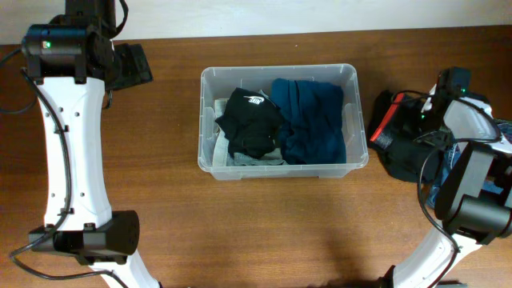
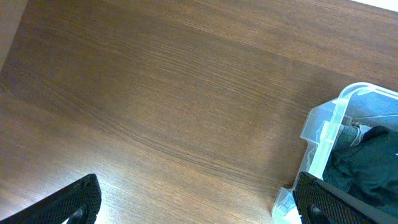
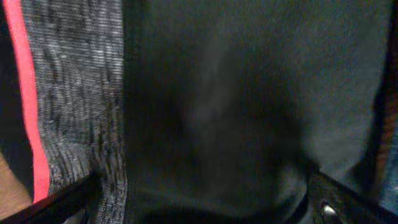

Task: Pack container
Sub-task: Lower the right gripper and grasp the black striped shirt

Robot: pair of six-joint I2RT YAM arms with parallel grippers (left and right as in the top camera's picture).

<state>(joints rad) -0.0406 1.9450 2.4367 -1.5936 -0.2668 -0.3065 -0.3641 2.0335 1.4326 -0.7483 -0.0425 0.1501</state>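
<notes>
The clear plastic container (image 1: 276, 70) stands mid-table. Inside lie a black garment with a white logo (image 1: 252, 118), a navy garment (image 1: 314, 120) and a grey one (image 1: 258, 160) underneath. My left gripper (image 1: 132, 66) hovers at the far left, open over bare wood; in the left wrist view, the gripper (image 2: 199, 205) has nothing in it, and the container's corner (image 2: 323, 127) shows at the right. My right gripper (image 1: 412, 134) is at the right, open and low over a dark garment with a grey and red band (image 3: 68, 93). The cloth fills the gap of that gripper (image 3: 205, 205).
The dark garment pile (image 1: 388, 132) lies on the table just right of the container. Some blue fabric (image 1: 504, 132) shows at the right edge. Brown wood table (image 1: 240, 232) stretches along the front. White arm links stand at both sides.
</notes>
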